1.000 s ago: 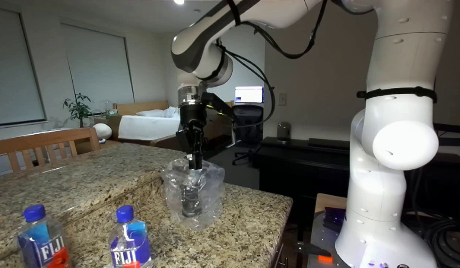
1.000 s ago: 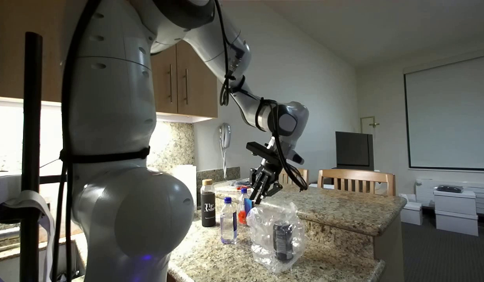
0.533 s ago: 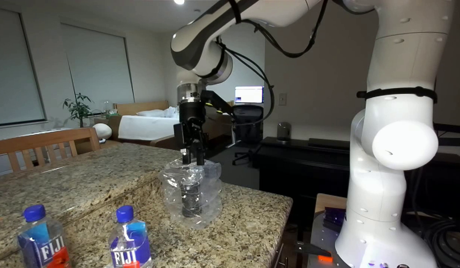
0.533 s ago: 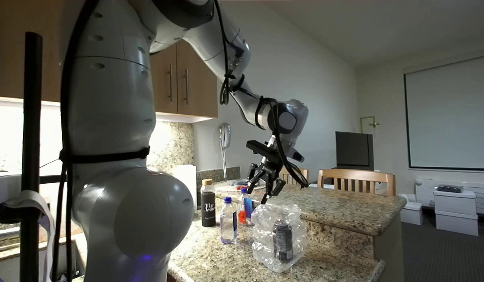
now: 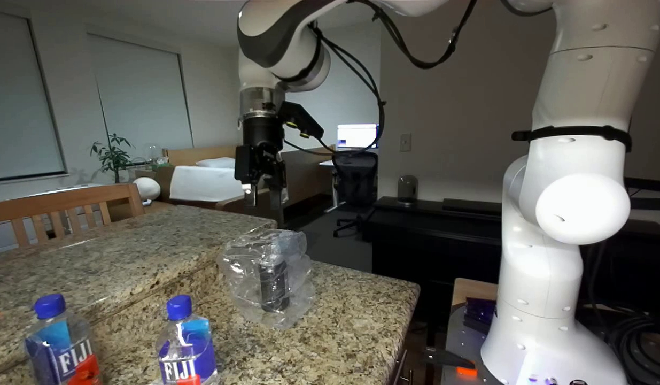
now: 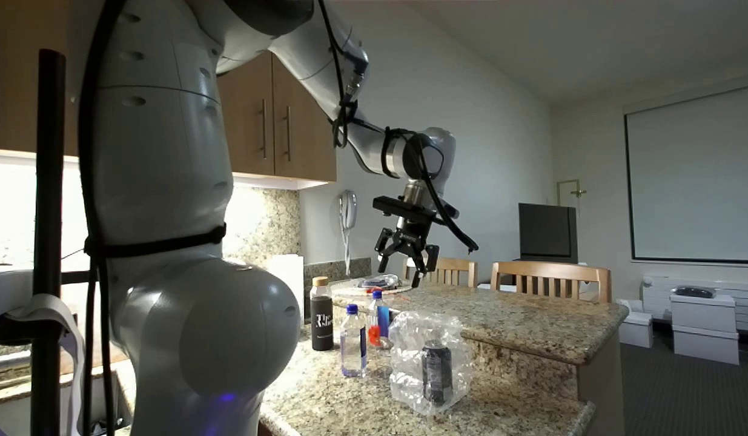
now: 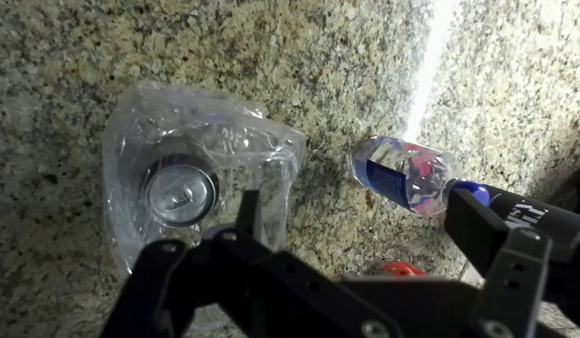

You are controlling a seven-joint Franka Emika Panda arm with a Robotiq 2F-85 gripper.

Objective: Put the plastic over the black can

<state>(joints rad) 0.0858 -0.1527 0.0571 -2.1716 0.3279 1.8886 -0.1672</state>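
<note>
Lower left of an ext. view: FIJI bottle (image 5: 65, 347), then a 2nd bottle (image 5: 186, 347) to its right, both cut off at frame bottom. Ctr: plastic (image 5: 268, 247) on the counter (image 5: 351, 310), set round the upright can (image 5: 274, 286) & reaching higher than it. Above it, same column: gripper (image 5: 264, 211), fingers spread wide, nothing btwn them, clear of the plastic. Right side: arm (image 5: 575, 208), cut off at the top.

Handling, my guess: plastic v. light, thin, soft, slippery; crumples w/ little force, may cling to the fingers, could tear if tugged hard. If it needs a tweak, pinch the top edge, well off the can; a mid-height grab prob. drags or tips the can too. Can's prob. smooth & rigid-ish; full or empty unknown, so no call on wt.

Hard to make out: whether plastic closes over the can's top or gapes open there; top shows plainly in the wrist view, left of ctr. Can's print unreadable thru folds & glare. Wrist view, bottom: gripper hides part of plastic's lower edge.
</note>
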